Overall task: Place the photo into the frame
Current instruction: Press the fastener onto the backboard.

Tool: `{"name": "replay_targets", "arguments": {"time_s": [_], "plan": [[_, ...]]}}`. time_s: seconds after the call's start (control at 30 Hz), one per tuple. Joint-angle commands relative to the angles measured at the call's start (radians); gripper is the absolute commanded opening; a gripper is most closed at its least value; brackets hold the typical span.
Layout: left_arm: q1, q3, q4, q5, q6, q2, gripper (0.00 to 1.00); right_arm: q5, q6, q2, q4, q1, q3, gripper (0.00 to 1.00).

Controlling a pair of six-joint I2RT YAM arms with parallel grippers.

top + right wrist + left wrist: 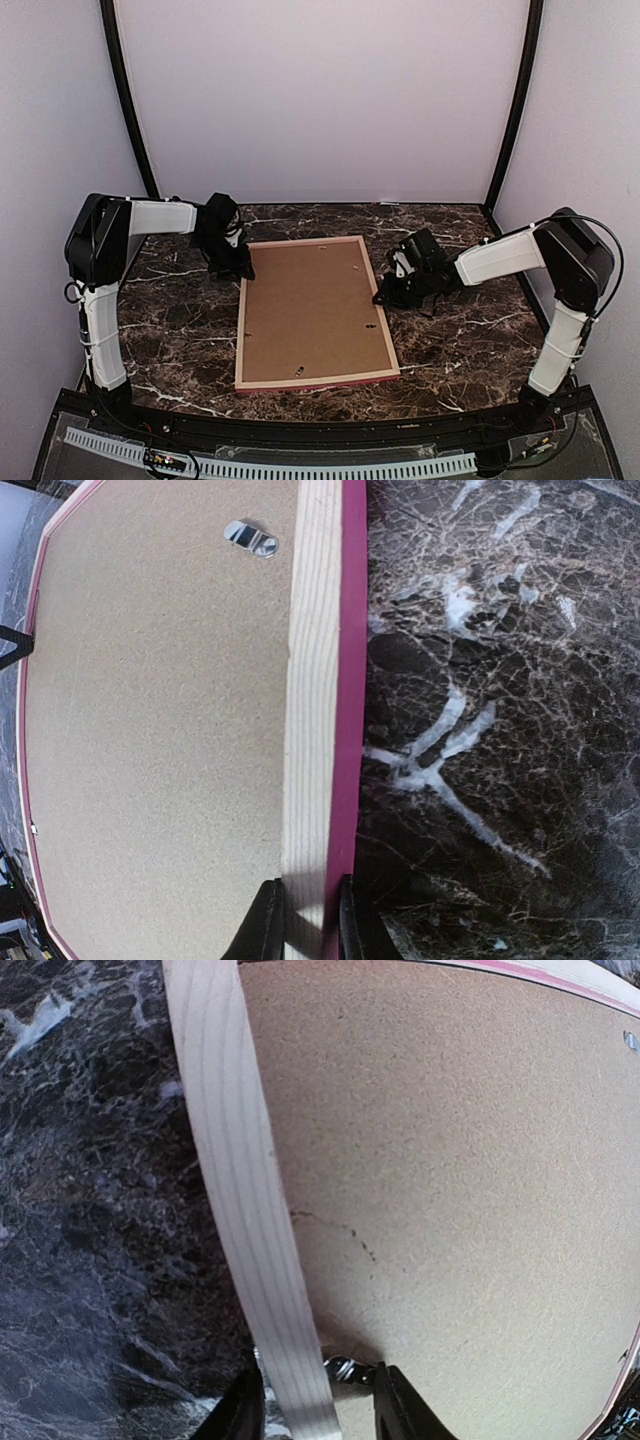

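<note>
The dark marble surface (180, 330) carries the frame (318, 380) at its middle, lying back-up, with a brown backing board (310, 310) filling it. The right jaws are clamped on the frame's right rail. The left jaws stand apart astride its left rail near the far corner, beside a small metal clip (348, 1369).

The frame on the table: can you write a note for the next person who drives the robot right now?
Left gripper: fingers straddle the left rail of the frame; I cannot tell whether it is gripping.
Right gripper: clamped on the right rail.
The frame lies back side up on the table, with the backing board sitting in it.
The photo shows in no view; whether it is under the board is unclear.
Left to do: check that the photo is in, then let go.
</note>
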Motion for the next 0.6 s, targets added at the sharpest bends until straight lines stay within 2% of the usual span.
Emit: {"name": "replay_targets", "arguments": {"time_s": [0.0,0.33,0.57], "plan": [[-0.004,0.008,-0.052,-0.037,0.026,-0.038,0.39,-0.025,0.000,0.059,-0.069,0.013,-0.021,0.16],[0.000,-0.017,-0.054,-0.039,0.035,-0.077,0.44,-0.022,-0.001,0.057,-0.066,0.013,-0.028,0.16],[0.012,-0.021,-0.045,-0.036,0.043,-0.076,0.37,-0.022,0.001,0.055,-0.065,0.013,-0.034,0.16]]}}
